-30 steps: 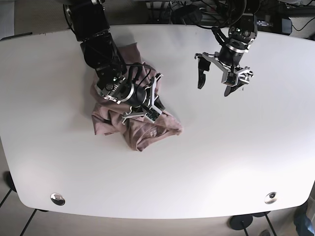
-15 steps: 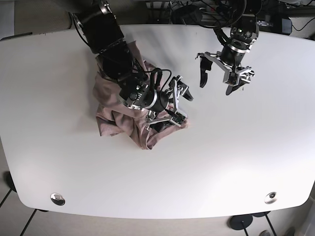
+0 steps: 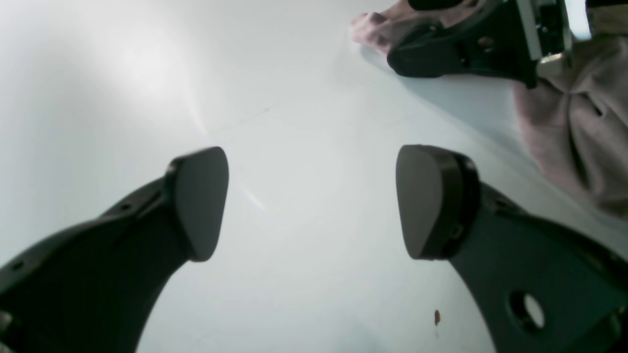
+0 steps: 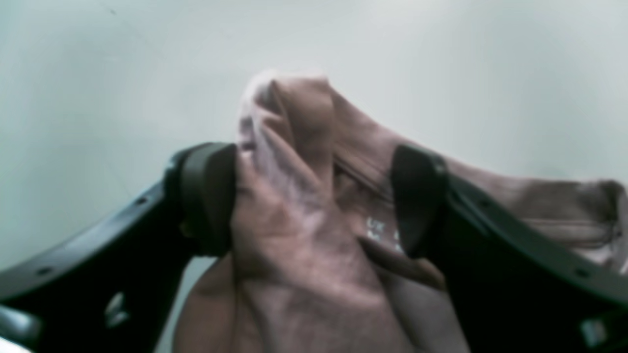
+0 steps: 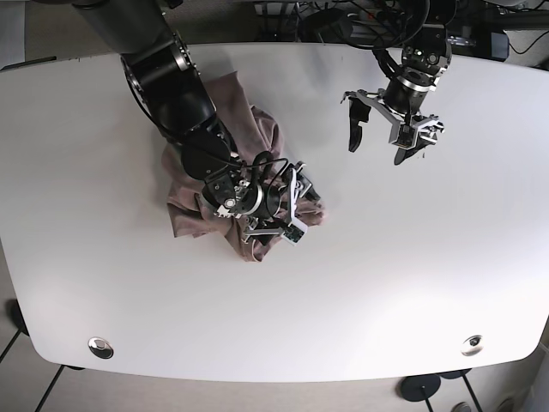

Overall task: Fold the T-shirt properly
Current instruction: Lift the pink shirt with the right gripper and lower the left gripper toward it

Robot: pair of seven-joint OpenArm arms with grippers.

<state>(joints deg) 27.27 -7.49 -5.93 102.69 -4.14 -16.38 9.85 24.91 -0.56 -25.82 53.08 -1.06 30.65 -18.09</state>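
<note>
The T-shirt (image 5: pixel 183 215) is dusty pink and lies crumpled in a heap on the white table (image 5: pixel 386 283), left of centre. My right gripper (image 5: pixel 298 211) is down at the heap's right edge. In the right wrist view this gripper (image 4: pixel 314 196) stands open, and a raised fold of the shirt (image 4: pixel 294 230) fills the gap between its fingers and touches the left pad. My left gripper (image 5: pixel 376 152) hovers open and empty over bare table at the back right. The left wrist view shows its pads (image 3: pixel 201 201) wide apart, with the shirt's edge (image 3: pixel 579 132) at the upper right.
The right arm's black links (image 5: pixel 171 77) reach over the back of the heap. Two metal discs (image 5: pixel 100 347) (image 5: pixel 471 345) are set in the table near its front edge. A small brown speck (image 3: pixel 436 317) lies on the table under my left gripper.
My right gripper swung out past the shirt's right edge, then came back lower onto its front-right part. The cloth there is bunched up more. The left arm stayed almost still.
</note>
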